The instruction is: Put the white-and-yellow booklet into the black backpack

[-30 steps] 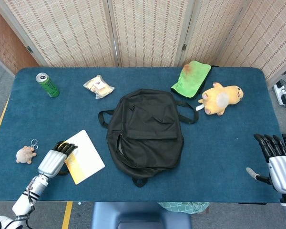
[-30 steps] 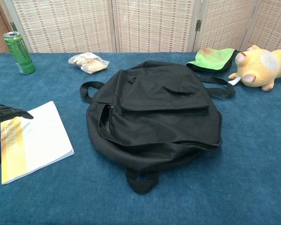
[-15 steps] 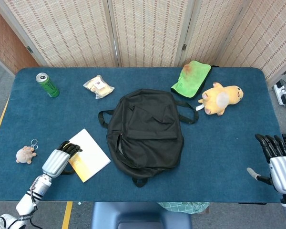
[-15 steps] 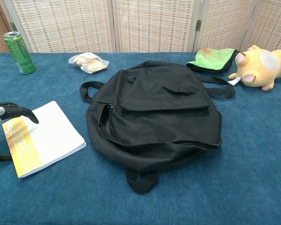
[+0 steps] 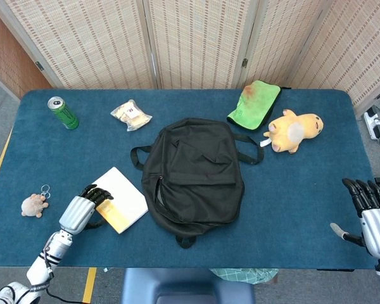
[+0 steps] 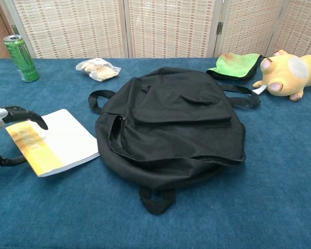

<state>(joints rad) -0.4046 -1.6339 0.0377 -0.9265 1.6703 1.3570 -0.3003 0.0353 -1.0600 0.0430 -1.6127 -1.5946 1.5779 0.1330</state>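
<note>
The white-and-yellow booklet point(image 5: 123, 196) point(image 6: 59, 142) lies just left of the black backpack point(image 5: 193, 171) point(image 6: 176, 119), its right corner almost touching the bag. My left hand point(image 5: 82, 210) point(image 6: 5, 116) grips the booklet's yellow edge, fingers on top and thumb underneath. The backpack lies flat in the middle of the table, and a zipper slit point(image 6: 116, 132) on its left side faces the booklet. My right hand point(image 5: 370, 212) hovers at the table's right front corner, fingers spread, holding nothing. The chest view does not show it.
A green can point(image 5: 63, 113) point(image 6: 20, 51) and a snack packet point(image 5: 131, 114) point(image 6: 97, 69) sit at the back left. A green cloth point(image 5: 255, 103) and a yellow plush toy point(image 5: 294, 131) lie back right. A small plush keychain point(image 5: 35, 204) lies left of my left hand.
My left hand has slid the booklet rightward toward the backpack and turned it. The right hand has barely moved.
</note>
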